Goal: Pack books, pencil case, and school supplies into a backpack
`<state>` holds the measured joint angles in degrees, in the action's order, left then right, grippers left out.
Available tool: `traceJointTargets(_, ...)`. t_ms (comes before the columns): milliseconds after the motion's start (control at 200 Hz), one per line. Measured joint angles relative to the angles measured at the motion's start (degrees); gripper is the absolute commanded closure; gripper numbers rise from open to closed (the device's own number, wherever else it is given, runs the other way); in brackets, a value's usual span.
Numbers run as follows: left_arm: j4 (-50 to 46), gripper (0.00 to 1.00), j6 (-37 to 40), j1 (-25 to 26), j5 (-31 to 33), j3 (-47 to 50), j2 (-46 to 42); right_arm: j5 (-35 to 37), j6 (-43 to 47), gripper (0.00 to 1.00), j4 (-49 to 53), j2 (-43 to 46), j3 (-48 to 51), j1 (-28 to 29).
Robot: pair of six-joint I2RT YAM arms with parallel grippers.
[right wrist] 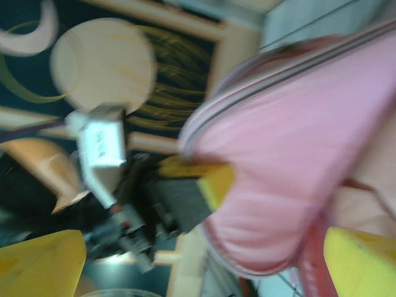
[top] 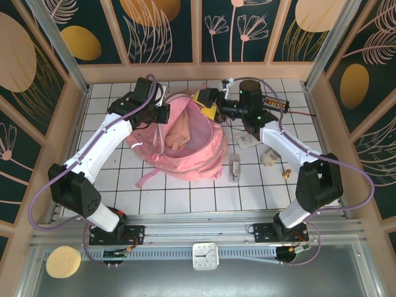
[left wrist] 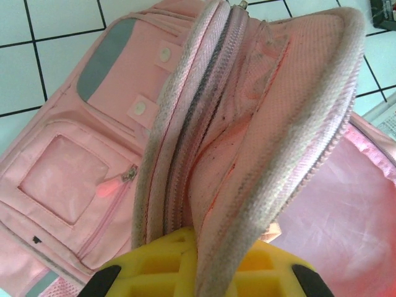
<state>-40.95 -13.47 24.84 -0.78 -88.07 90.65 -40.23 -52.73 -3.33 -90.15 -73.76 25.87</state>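
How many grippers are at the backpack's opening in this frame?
2. The left gripper is shut on the backpack's zippered rim, on its left side. The right gripper stands open at the far edge of the opening; whether it touches the fabric is unclear.

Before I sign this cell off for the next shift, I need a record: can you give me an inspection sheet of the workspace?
Surface: white tiled table, bare tiles on the near side.
Job's things: pink backpack lies open mid-table with a pale pouch inside; clear packet on the tiles to its right.
Clutter: white card, cream lump, brass bit, black device with orange dots; clock and yellow disc on the near ledge.
Grippers: left gripper shut on the backpack's zipper rim; right gripper open at its top edge.
Cables: purple cables loop beside both arms.
Surroundings: leaf-pattern panels in wooden frames.
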Motion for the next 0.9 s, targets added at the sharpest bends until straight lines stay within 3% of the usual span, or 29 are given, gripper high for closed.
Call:
traceJointTargets(80, -0.1, 1.00, 0.4, 0.0, 0.3, 0.0, 0.0, 9.1, 5.3, 0.01, 15.1, 0.3, -5.4, -2.3)
traceJointTargets(185, 0.0, 1.00, 0.6, 0.0, 0.2, 0.0, 0.0, 17.9, 10.8, 0.01, 30.7, 3.0, -5.4, -10.7)
traceJointTargets(280, 0.5, 1.00, 0.6, 0.0, -0.2, 0.7, -0.4, 22.4, 14.1, 0.01, 39.0, 5.6, -0.9, -20.0)
traceJointTargets(360, 1.1, 1.00, 0.6, 0.0, -0.2, 1.8, -0.9, 23.8, 15.6, 0.01, 42.6, 6.8, 3.0, -24.1)
traceJointTargets(515, 2.2, 1.00, 0.6, 0.0, -0.6, 3.1, -1.4, 23.8, 15.7, 0.01, 43.1, 3.7, 4.0, -23.6)
traceJointTargets(665, 2.6, 1.00, 0.6, 0.0, -0.7, 3.3, -1.5, 27.5, 12.4, 0.01, 41.6, -7.8, -1.1, -21.5)
traceJointTargets(901, 3.9, 1.00, 0.6, 0.0, -1.1, 4.9, -2.4, 32.2, 6.1, 0.01, 41.8, -18.2, -6.2, -18.0)
